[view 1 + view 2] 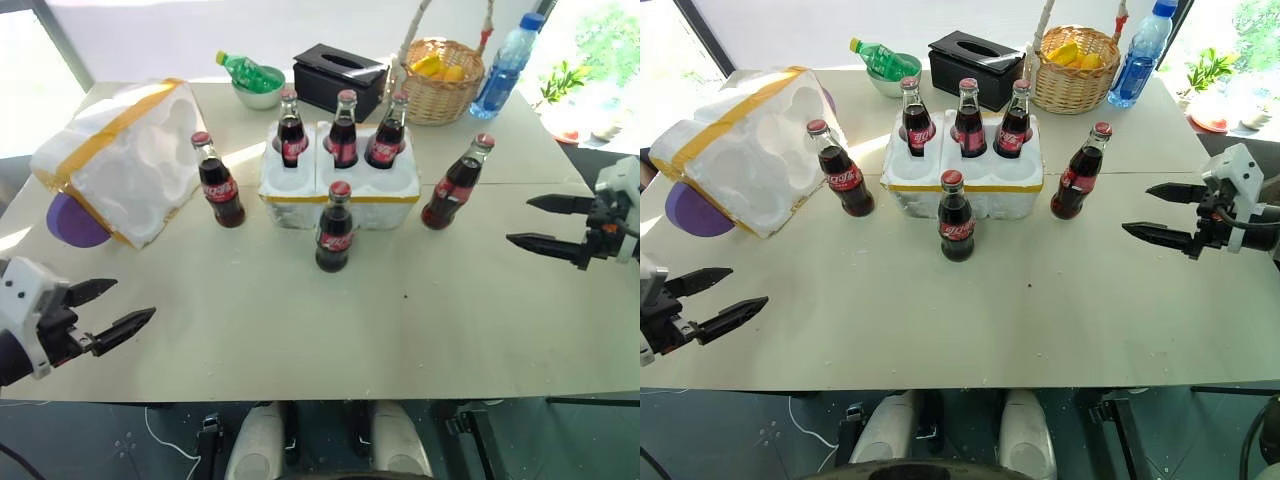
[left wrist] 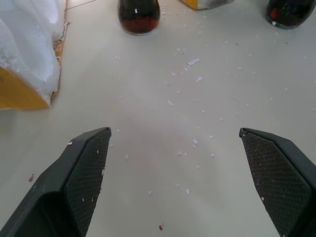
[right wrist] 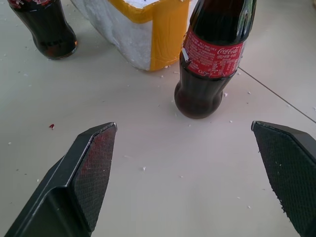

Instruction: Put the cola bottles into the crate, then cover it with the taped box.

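The crate (image 1: 338, 190) stands in the middle of the table (image 1: 400, 330), a little toward the far side, with its long axis running left to right and its wells open upward. Three cola bottles stand upright in its back row: one at the left (image 1: 291, 128), one in the middle (image 1: 343, 130) and one at the right (image 1: 386, 133); the three front wells are free. Three more bottles stand upright on the table, caps up: one (image 1: 217, 182) to the left of the crate, between it and the taped box; one (image 1: 334, 229) just in front of the crate's front wall; and one (image 1: 455, 184) to the right of the crate, near its corner. The taped box (image 1: 120, 160) lies tilted at the far left of the table, its moulded hollows turned toward the crate and its long axis slanting from the near left to the far right. The left gripper (image 1: 112, 309) hangs low at the near left edge with its fingers spread apart, holding nothing. The right gripper (image 1: 540, 222) hovers at the right edge, fingers wide apart too, pointing toward the right-hand bottle. The near half of the table is bare and gives open room between both grippers and the bottles.
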{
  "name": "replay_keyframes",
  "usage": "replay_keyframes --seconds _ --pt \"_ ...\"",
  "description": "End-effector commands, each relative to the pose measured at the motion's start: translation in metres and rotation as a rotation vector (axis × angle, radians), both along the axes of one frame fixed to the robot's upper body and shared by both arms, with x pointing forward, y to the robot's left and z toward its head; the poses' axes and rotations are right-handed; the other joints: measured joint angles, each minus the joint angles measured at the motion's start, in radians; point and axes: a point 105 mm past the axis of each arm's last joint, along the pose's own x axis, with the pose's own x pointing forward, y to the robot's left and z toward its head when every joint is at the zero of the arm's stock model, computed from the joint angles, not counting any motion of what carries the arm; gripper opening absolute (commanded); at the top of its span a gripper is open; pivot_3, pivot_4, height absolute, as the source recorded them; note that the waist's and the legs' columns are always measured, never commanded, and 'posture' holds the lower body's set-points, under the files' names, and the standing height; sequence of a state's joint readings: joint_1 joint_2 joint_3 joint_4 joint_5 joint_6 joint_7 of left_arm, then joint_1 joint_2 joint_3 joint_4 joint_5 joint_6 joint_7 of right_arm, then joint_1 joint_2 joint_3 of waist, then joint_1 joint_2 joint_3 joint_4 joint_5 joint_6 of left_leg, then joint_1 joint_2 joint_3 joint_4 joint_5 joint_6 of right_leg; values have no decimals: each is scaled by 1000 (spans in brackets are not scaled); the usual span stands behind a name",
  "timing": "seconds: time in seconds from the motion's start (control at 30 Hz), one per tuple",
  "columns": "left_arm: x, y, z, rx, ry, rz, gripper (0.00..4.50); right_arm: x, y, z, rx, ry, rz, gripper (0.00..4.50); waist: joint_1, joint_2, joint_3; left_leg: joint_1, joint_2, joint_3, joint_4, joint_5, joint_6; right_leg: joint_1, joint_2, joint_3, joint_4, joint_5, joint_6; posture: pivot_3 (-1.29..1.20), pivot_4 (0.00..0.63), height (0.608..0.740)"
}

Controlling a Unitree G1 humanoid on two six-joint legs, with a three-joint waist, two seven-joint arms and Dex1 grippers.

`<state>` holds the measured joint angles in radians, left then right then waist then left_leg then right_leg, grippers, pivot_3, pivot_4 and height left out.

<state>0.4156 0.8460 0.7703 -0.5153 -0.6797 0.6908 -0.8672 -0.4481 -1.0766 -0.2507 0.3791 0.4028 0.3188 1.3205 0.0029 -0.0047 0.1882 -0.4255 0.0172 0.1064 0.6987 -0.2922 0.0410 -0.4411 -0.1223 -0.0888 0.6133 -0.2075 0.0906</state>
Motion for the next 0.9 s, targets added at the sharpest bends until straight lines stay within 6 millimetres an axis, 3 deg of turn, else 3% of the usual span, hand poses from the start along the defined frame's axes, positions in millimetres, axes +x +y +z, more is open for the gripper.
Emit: replay_keyframes --seconds 0.03,0.43,0.57,0.7,0.9 --pt "-1 -5 6 12 -32 -20 4370 2 0 11 -9 -46 4 4500 0 0 0 0 0 0 0 0 0 0 0 0 0 0 0 0 150 740" --pt "19 -8 15 -58 -117 40 4370 -1 3 16 29 -42 6 4500 4 0 0 0 0 0 0 1 -1 1 0 0 1 0 0 0 150 740" --pt "40 -12 23 -88 -186 72 4370 -13 23 38 104 -60 57 4500 9 1 -1 0 0 0 1 2 -2 1 0 0 2 1 1 0 150 740" --pt "84 -20 35 -157 -267 101 4370 -43 57 68 175 -61 173 4500 18 2 -1 1 0 -1 1 1 -1 2 0 0 2 2 4 0 150 740" --pt "133 -42 38 -196 -282 27 4370 -79 100 82 219 -44 291 4500 12 0 -2 2 0 -2 1 1 -1 5 1 -1 2 3 4 0 150 740"
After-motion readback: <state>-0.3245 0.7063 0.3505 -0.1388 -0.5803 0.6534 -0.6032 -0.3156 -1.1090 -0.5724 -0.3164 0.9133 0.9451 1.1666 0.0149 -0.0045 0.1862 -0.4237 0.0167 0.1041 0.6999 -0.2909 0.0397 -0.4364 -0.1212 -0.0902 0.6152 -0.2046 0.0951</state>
